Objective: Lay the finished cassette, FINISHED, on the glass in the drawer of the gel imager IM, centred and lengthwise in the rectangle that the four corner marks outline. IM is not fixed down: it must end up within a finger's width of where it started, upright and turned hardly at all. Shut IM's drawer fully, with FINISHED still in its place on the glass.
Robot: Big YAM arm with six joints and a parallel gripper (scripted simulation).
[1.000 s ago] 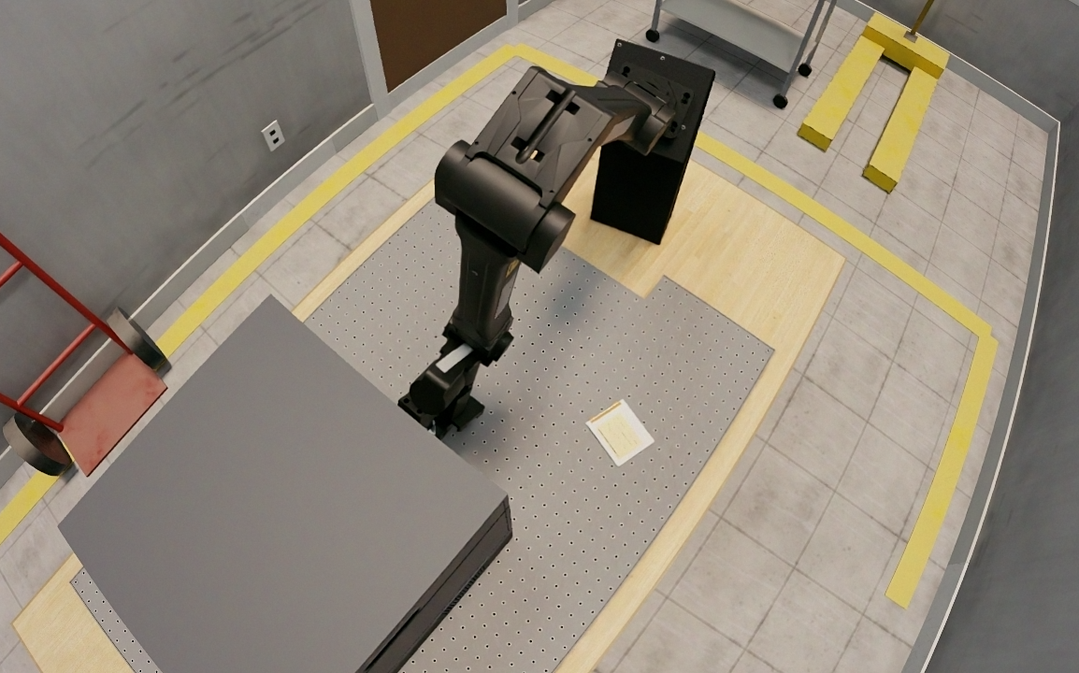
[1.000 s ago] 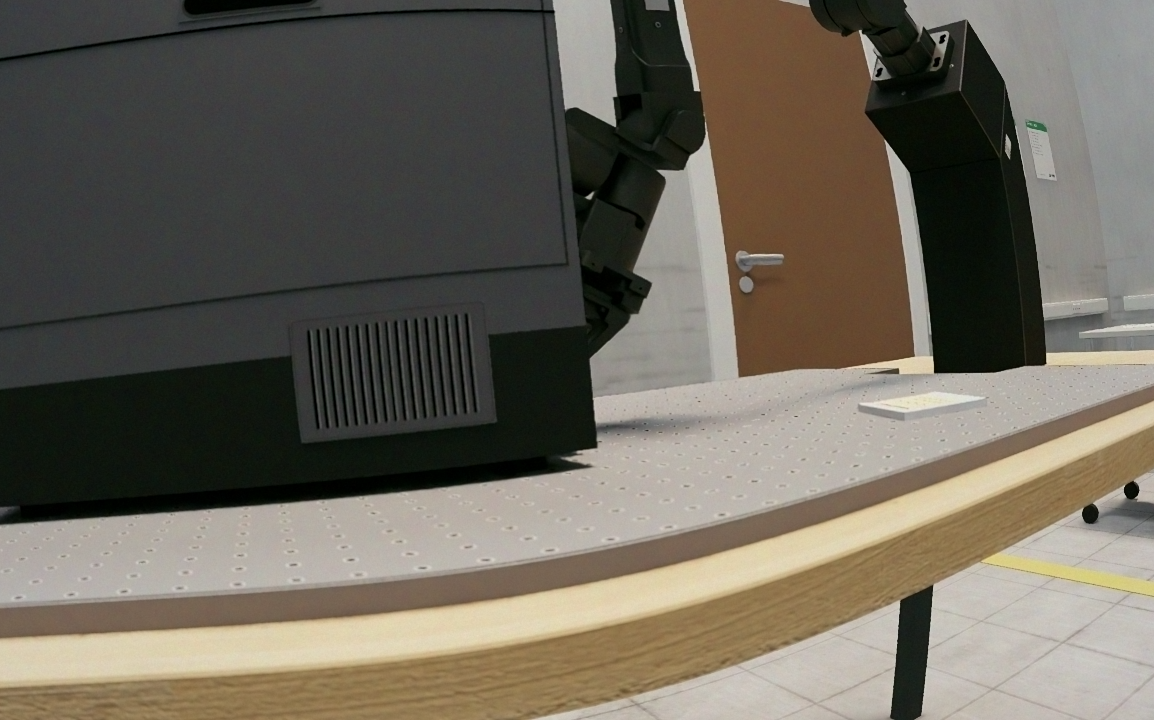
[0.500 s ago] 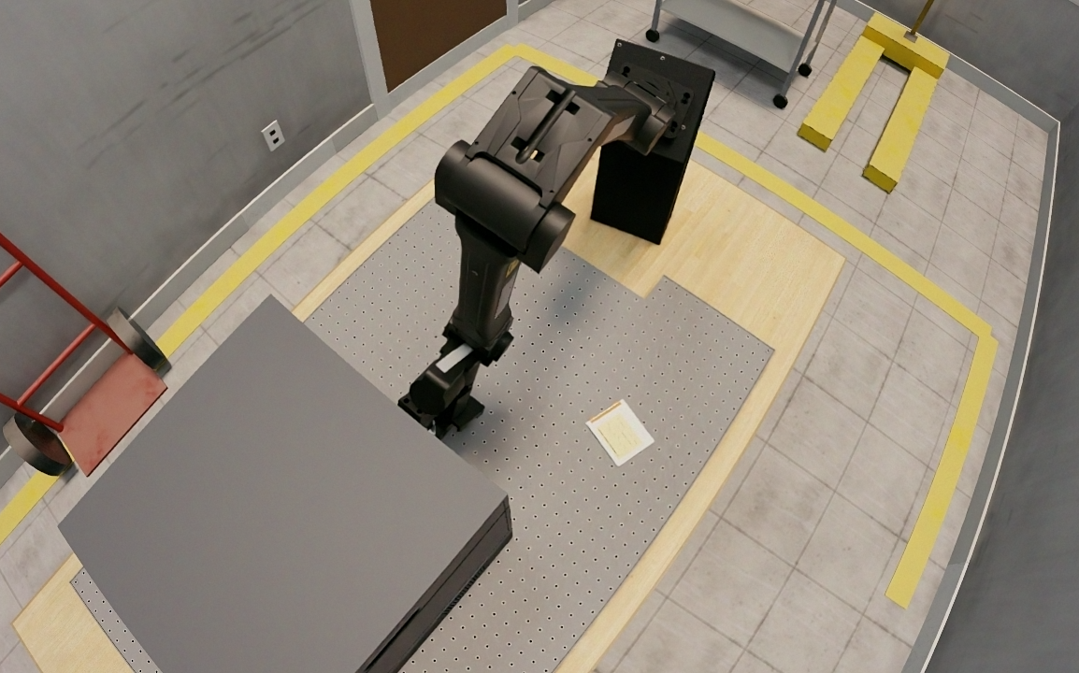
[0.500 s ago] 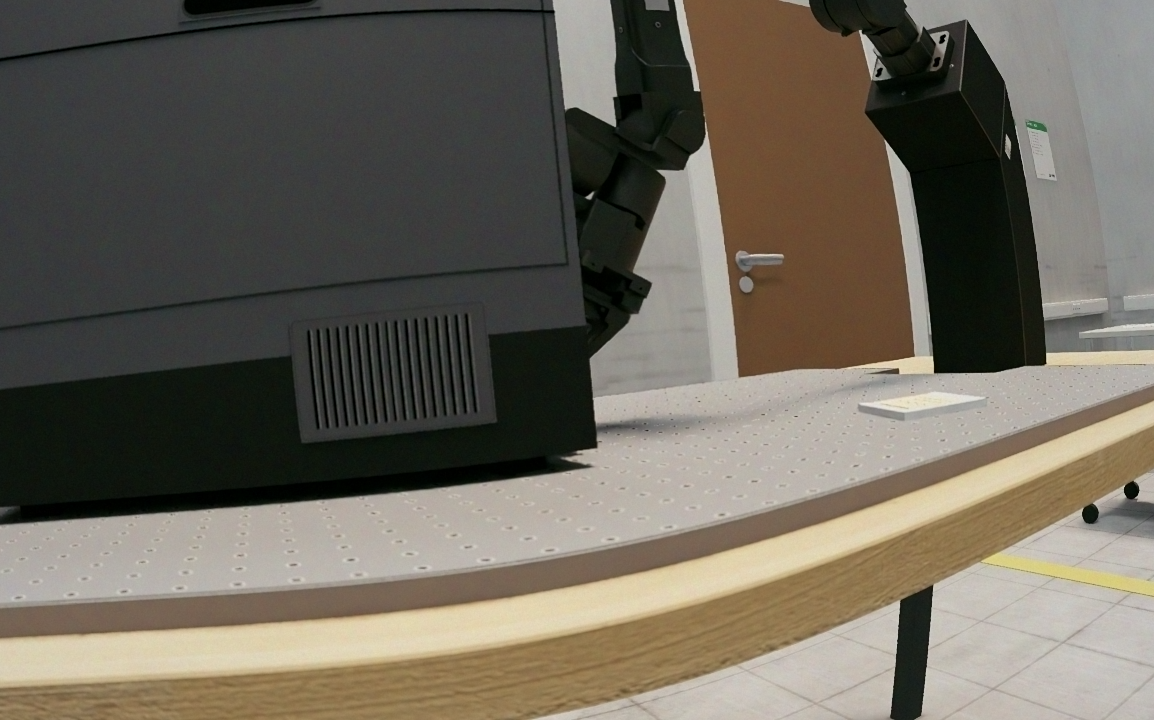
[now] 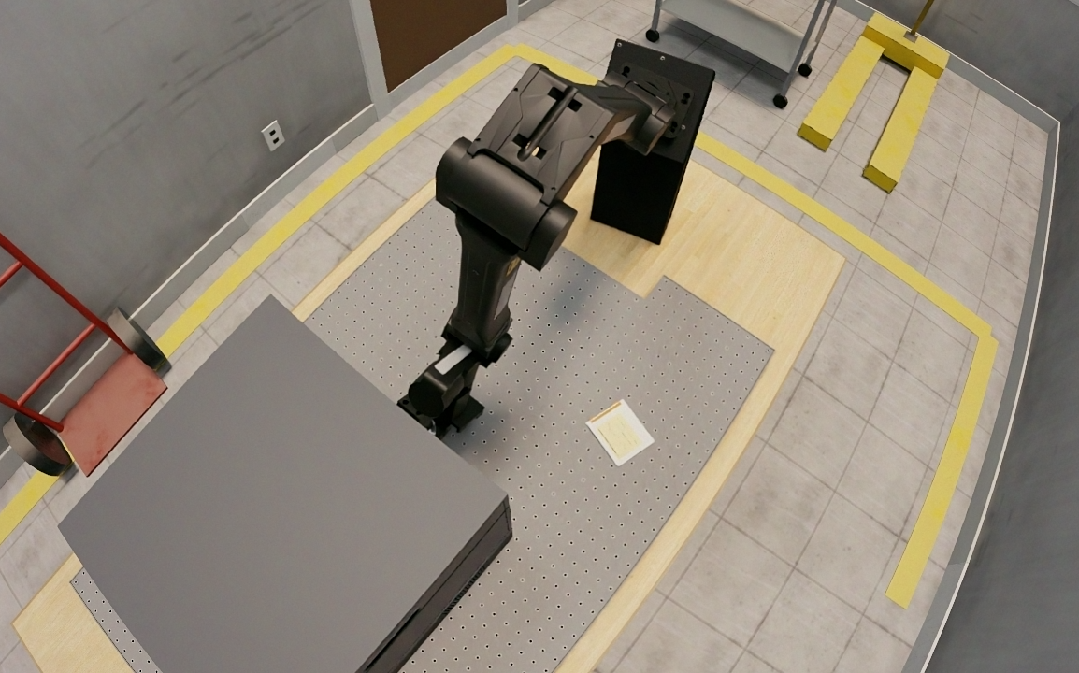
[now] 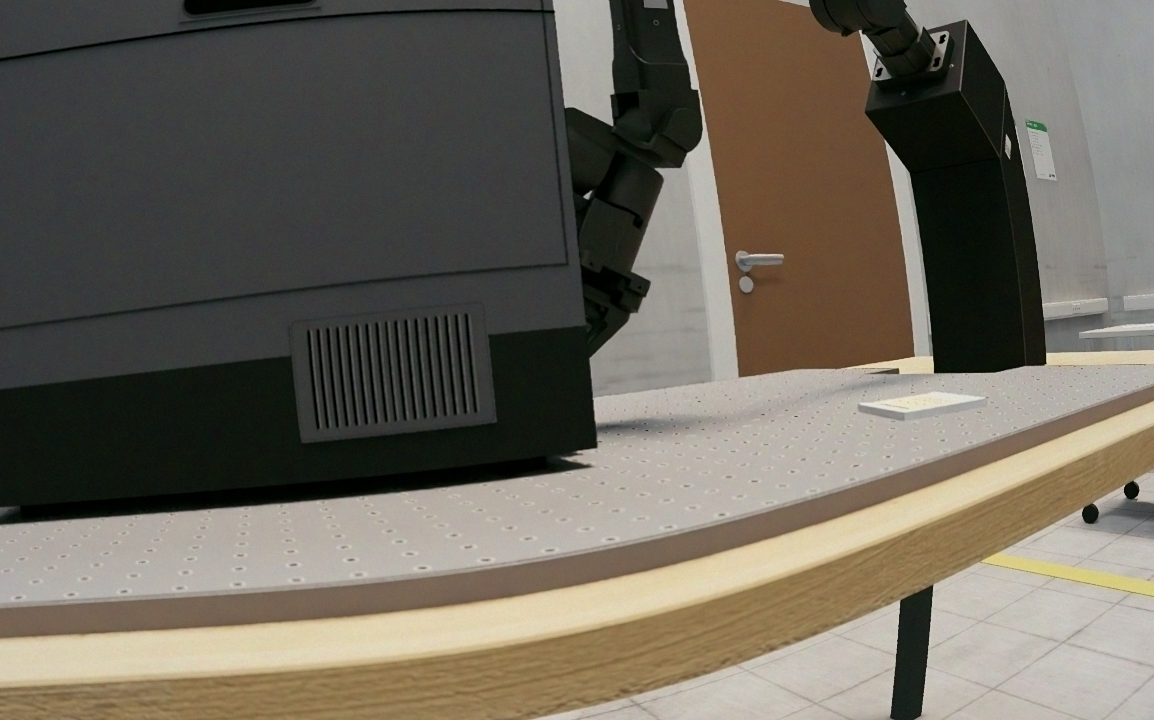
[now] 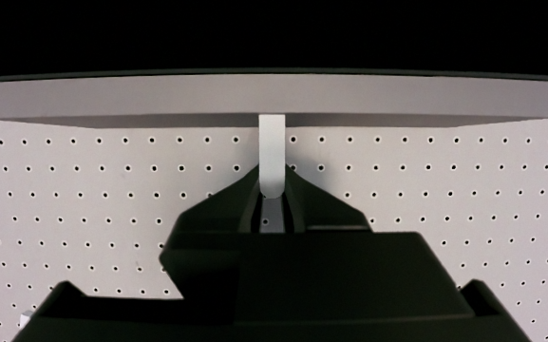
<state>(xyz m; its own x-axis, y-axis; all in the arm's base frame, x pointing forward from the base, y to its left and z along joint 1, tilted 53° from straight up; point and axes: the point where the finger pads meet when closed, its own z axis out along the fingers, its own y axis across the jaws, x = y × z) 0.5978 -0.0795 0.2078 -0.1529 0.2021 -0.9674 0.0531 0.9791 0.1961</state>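
The gel imager IM [image 5: 283,477] [image 6: 259,179] stands upright as a large grey box. The wrist view shows its drawer front [image 7: 112,97] as a pale grey panel close against the dark housing, with a light upright handle [image 7: 272,152]. My gripper [image 7: 272,171] is shut on the handle, one finger on each side. In the top view it is low beside IM's near side, its tips hidden. The cassette FINISHED [image 5: 619,432] [image 6: 921,405], a flat white slab with a yellowish face, lies on the perforated plate, away from IM. The glass and corner marks are hidden.
The perforated plate [image 5: 694,335] [image 6: 697,483] lies on the wooden table [image 5: 769,242] [image 6: 563,653]. The black arm pedestal [image 5: 640,188] [image 6: 975,259] stands at the table's far end. IM's tall housing overhangs close above the gripper's front. A red hand truck [image 5: 112,414] stands on the floor beyond.
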